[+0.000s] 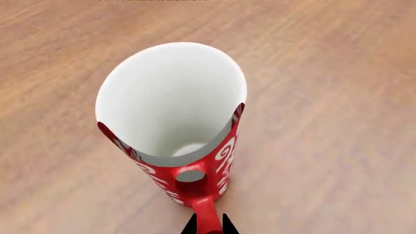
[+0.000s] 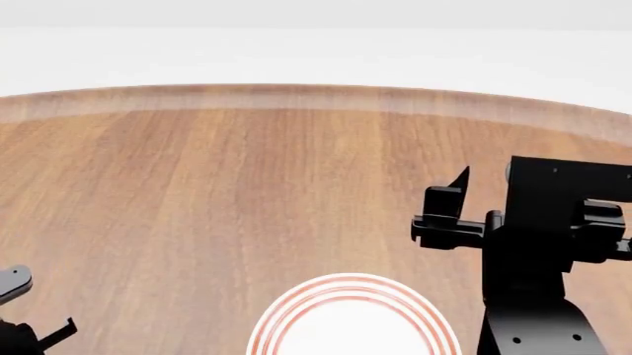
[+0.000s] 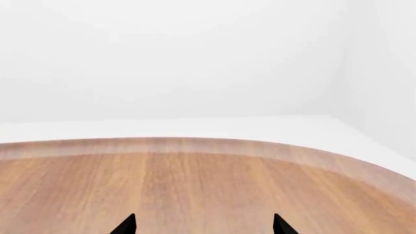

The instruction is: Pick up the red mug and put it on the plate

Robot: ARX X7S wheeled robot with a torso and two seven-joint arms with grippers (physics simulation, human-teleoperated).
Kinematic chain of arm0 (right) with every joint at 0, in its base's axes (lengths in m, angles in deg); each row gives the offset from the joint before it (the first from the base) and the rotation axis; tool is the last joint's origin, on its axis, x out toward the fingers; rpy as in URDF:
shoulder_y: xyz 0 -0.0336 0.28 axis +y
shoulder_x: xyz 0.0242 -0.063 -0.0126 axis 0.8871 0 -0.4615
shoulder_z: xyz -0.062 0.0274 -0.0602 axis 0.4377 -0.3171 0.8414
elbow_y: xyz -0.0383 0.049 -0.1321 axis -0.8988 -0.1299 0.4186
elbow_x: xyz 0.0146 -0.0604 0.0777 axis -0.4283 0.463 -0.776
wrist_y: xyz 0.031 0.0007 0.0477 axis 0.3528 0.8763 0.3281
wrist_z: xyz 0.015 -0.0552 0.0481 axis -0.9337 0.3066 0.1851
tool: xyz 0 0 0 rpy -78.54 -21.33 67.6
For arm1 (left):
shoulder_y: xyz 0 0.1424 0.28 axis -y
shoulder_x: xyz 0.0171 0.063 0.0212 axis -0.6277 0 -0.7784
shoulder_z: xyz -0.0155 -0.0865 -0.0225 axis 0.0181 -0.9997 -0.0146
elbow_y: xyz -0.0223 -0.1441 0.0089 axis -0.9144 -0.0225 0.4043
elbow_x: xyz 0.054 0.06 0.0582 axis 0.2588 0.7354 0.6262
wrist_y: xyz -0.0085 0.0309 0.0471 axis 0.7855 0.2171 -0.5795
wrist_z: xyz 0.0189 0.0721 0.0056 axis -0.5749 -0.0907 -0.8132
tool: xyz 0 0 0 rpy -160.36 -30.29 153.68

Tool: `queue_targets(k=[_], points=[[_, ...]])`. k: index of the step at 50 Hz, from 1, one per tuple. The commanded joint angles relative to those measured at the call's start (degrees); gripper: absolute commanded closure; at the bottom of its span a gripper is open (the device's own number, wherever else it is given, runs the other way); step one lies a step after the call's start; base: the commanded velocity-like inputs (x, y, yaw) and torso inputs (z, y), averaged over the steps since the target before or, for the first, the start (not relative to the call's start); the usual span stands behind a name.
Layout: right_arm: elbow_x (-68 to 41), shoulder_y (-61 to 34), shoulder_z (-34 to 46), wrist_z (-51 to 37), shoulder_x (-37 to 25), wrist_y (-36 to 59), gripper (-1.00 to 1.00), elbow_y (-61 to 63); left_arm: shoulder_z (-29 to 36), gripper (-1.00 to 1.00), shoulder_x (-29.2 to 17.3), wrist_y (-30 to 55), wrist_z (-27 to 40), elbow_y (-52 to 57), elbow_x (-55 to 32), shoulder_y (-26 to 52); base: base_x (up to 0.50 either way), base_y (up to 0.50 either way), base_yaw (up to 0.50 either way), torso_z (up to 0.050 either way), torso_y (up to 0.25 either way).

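In the left wrist view, the left tool has its tips closed on the handle of the red mug, which stands upright on the table. The plate lies nearest the robot. The right tool hangs wide open, empty.

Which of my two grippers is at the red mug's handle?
The left gripper: its black fingertips flank the handle of the small red floral mug. The right gripper, open, sees only wooden table.
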Motion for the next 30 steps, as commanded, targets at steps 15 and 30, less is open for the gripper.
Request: queue_targets(k=[15,30], points=[[-0.5,0.1,0.4,-0.4,-0.2,-0.1,-1.00,0.0,13.6,1.00,-0.6,23.0,-15.3,38.6,-0.2,-11.5,0.00,0.00,0.00,0.000,0.000],[-0.9,-0.2,0.7,-0.2,0.0,-0.8,-1.00,-1.4,23.6,1.00,-2.6,29.4,-27.8,52.4,-1.6,-13.6,0.00,0.00,0.00,0.000,0.001]])
